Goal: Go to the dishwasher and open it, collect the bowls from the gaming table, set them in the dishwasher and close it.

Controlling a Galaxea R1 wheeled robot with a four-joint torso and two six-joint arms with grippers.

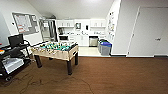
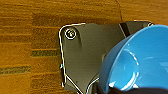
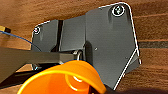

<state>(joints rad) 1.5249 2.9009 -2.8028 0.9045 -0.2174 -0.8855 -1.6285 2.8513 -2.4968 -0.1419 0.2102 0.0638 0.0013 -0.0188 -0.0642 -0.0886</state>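
1. Black cart (image 1: 12,58), near left: carries a dark monitor (image 1: 15,40); loose cables (image 1: 30,81) trail from it across the brown floor (image 1: 112,77).
2. Football table (image 1: 55,51), left of centre: green field, dark legs, standing between the robot and the kitchen.
3. Dishwasher (image 1: 93,41), far centre: steel front under the white counter. From here I cannot tell whether its door is open.
4. Bins (image 1: 105,47), far, just right of the dishwasher, beside the wall corner.
5. Blue bowl (image 2: 140,60), left wrist view: close to the left arm's camera, above the floor, apparently carried. Fingers: cannot tell.
6. Orange bowl (image 3: 65,80), right wrist view: close to the right arm's camera, likewise apparently carried. Fingers: cannot tell.
7. Arm pose: both wrist cameras look down at the floor, arms apparently low at the robot's sides.
8. Risk: wheels may catch the cables; a jolt could tip a bowl loose; the table corner narrows the route.
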